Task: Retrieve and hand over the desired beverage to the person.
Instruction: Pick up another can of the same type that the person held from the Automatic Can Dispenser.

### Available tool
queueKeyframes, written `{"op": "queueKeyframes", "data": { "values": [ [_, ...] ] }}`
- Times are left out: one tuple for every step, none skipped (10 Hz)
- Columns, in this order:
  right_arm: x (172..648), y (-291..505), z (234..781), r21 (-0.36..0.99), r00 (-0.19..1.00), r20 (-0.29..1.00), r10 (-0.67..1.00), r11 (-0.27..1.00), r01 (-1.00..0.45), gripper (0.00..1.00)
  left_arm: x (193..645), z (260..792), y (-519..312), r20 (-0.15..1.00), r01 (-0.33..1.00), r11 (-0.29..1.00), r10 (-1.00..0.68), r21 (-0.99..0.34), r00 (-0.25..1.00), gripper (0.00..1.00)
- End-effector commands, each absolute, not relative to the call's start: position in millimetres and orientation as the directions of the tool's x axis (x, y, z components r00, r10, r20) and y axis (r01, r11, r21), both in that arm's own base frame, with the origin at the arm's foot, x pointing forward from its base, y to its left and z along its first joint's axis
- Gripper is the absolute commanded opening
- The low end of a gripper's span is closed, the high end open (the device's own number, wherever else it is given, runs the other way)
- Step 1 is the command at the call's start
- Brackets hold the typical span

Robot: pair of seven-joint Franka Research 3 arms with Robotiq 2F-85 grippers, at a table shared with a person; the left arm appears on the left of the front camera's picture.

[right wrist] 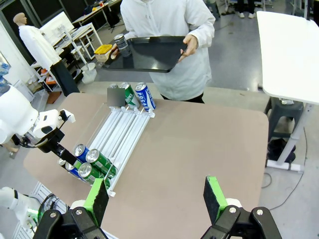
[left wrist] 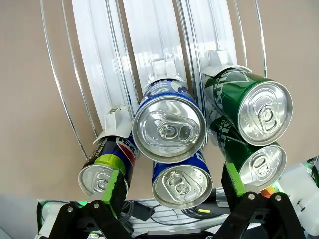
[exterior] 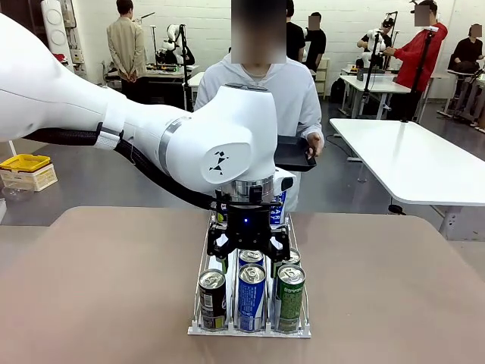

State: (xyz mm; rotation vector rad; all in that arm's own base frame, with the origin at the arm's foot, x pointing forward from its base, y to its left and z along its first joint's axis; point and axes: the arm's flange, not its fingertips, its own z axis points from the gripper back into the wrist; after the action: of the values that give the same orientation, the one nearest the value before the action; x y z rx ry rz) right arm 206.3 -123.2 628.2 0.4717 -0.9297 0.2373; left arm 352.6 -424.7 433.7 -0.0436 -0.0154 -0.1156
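A wire rack [exterior: 250, 331] holds cans in three lanes: black [exterior: 213, 299], blue [exterior: 251, 297] and green [exterior: 289, 297] at the near end. My left gripper [exterior: 248, 244] hangs open just above the blue lane. In the left wrist view its green-padded fingers [left wrist: 114, 185] straddle the front blue can [left wrist: 182, 185], with a second blue can [left wrist: 169, 129] behind it. The person [exterior: 261, 87] in a white hooded jacket stands at the far side holding a black tray [exterior: 295, 155]. My right gripper [right wrist: 155, 195] is open over bare table, holding nothing.
Two green cans [left wrist: 264, 107] and one black can [left wrist: 102, 177] flank the blue lane. More cans [right wrist: 144, 97] stand at the rack's far end. A small dark can [right wrist: 121, 44] sits at the tray's edge. A white table [exterior: 417, 159] stands back right.
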Motion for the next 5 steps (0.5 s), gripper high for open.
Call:
{"op": "queueKeyframes", "data": {
  "values": [
    [207.3,-122.4,625.8,0.289,0.583,0.813,-0.006,0.872,-0.395,1.00,352.6,433.7,-424.7,0.018,0.116,0.992,-0.115,-0.043,0.993,1.00],
    [207.3,-122.4,625.8,0.289,0.583,0.813,-0.006,0.872,-0.395,1.00,352.7,433.5,-423.3,0.032,0.122,0.992,-0.121,-0.039,0.992,1.00],
    [207.3,-122.4,625.8,0.289,0.583,0.813,-0.006,0.872,-0.395,1.00,352.5,434.0,-422.7,0.038,0.130,0.991,-0.129,-0.034,0.991,1.00],
    [207.3,-122.4,625.8,0.289,0.583,0.813,-0.006,0.872,-0.395,1.00,351.5,433.3,-421.3,0.041,0.136,0.990,-0.135,-0.027,0.990,1.00],
    [207.3,-122.4,625.8,0.289,0.583,0.813,-0.006,0.872,-0.395,1.00,350.7,432.1,-421.5,0.036,0.140,0.990,-0.139,-0.026,0.990,1.00]
  ]
}}
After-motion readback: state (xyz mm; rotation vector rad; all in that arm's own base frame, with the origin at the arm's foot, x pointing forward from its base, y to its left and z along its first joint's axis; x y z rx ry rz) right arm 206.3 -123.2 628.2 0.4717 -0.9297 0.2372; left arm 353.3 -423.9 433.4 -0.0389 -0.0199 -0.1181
